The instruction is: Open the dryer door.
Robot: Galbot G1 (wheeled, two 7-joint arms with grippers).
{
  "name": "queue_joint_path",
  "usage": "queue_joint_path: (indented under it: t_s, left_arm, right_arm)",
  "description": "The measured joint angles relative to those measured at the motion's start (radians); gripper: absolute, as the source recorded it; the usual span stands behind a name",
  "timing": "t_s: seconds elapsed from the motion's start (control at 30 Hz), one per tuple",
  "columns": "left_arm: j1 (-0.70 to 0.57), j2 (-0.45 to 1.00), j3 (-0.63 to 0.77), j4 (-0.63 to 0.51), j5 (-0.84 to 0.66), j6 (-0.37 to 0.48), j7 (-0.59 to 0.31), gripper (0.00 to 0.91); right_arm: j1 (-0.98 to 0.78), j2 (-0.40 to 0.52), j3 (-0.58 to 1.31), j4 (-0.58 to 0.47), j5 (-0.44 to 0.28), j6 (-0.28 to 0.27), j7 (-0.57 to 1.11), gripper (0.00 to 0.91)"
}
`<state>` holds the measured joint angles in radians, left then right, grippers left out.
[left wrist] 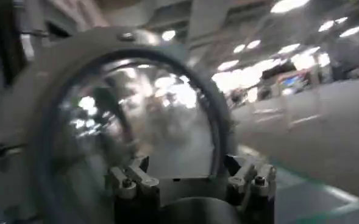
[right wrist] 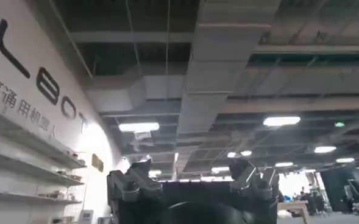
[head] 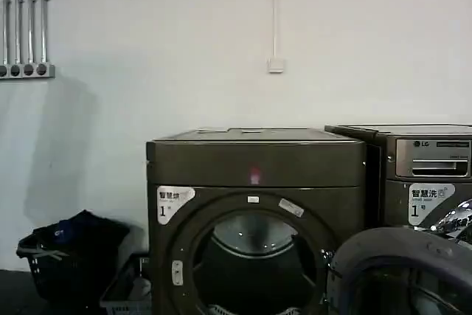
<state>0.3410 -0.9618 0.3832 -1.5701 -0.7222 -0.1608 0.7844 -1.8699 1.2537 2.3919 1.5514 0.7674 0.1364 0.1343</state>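
The dark grey-brown dryer (head: 254,164) stands in the middle of the head view with its round drum opening (head: 254,274) uncovered. The dryer door (head: 398,245) is swung out to the right, and its dark inner rim shows at the lower right. In the left wrist view the door's shiny chrome ring (left wrist: 51,91) and curved glass window (left wrist: 149,115) sit very close in front of my left gripper (left wrist: 191,179). That gripper is open, its fingers wide apart and holding nothing. My right gripper (right wrist: 191,182) is open too and points up at a ceiling, away from the door.
A second machine with an LG logo and silver drawer (head: 431,160) stands right of the dryer, just behind the swung door. A dark laundry basket (head: 70,256) and a grey crate (head: 125,293) sit on the floor to the left. A white wall runs behind.
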Motion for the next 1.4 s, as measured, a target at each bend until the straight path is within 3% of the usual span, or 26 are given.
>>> queue_joint_path:
  t_s: [0.3,0.7,0.9,1.17,1.4]
  left_arm:
    - [0.099,0.195,-0.182,-0.12,-0.003,0.165,-0.138,0.907]
    - [0.256,0.394,-0.445,-0.153,-0.015,0.35,-0.204,0.907]
    - [0.283,0.5,-0.486,-0.132,-0.067,0.456,-0.23,0.907]
    - [0.313,0.671,-0.498,-0.138,-0.101,0.588,-0.179,0.907]
    - [0.345,0.785,-0.513,-0.159,-0.153,0.808,-0.182,0.907]
  right_arm:
    - [0.012,-0.016,-0.016,-0.003,-0.006,0.001,-0.001,0.907]
    - [0.024,-0.027,-0.035,-0.006,-0.013,0.001,-0.002,0.907]
    - [0.032,-0.038,-0.052,-0.013,-0.017,0.001,-0.003,0.907]
    - [0.039,-0.064,-0.072,-0.033,-0.039,0.003,-0.003,0.907]
    - [0.057,-0.081,-0.096,-0.055,-0.052,0.008,-0.004,0.907]
